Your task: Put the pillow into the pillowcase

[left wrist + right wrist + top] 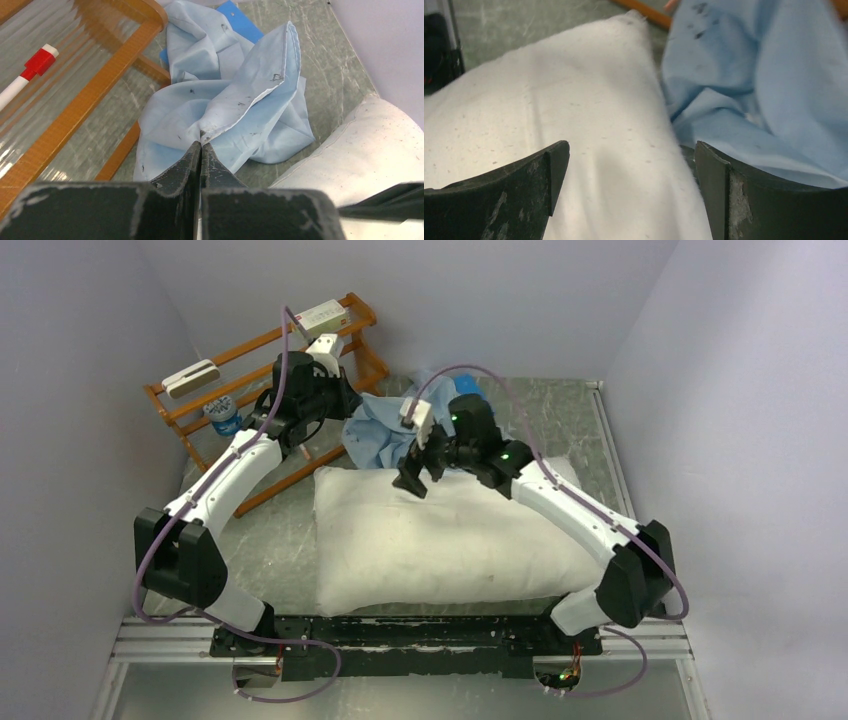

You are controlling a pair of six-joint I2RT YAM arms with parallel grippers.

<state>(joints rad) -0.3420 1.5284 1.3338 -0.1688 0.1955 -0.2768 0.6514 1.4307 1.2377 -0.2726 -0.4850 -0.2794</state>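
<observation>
The white pillow (440, 540) lies across the middle of the table, plump and speckled. Behind its far edge the pale blue pillowcase (380, 435) sits crumpled in a heap. My left gripper (201, 145) is shut on a fold of the pillowcase (240, 100) near its white-hemmed edge, holding it up. My right gripper (631, 155) is open and hovers just over the pillow (549, 100) at its far edge, with the pillowcase (764, 90) beside its right finger. From above, the right gripper (415, 480) is at the pillow's far rim and the left gripper (345, 405) at the heap's left side.
An orange wooden rack (260, 370) stands at the back left, right next to the left arm, holding a red-capped marker (30, 75) and small items. A flat bright-blue sheet (240, 20) lies under the pillowcase. Walls close in on both sides.
</observation>
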